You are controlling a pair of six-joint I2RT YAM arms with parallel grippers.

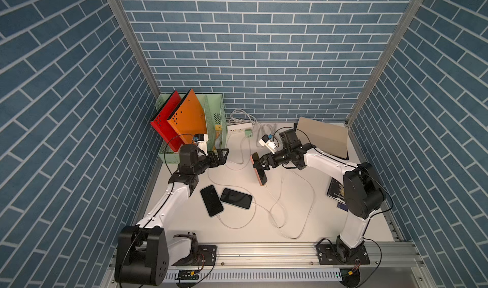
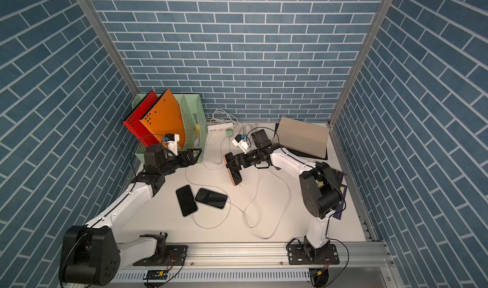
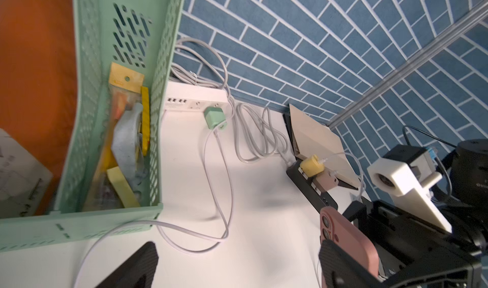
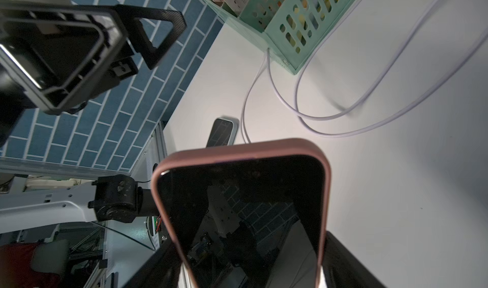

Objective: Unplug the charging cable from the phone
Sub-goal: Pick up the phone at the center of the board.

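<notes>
Above the middle of the white table (image 1: 324,226) the right gripper (image 1: 260,165) clamps the pink-cased phone (image 1: 261,177), its thin white charging cable (image 1: 272,202) apparently plugged in below, while the left gripper (image 1: 223,157) gapes wide and empty; a crooked tug could wrench the phone free.

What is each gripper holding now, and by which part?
The right gripper holds the pink phone, with one finger on each of its two long edges. The left gripper is open and holds nothing.
</notes>
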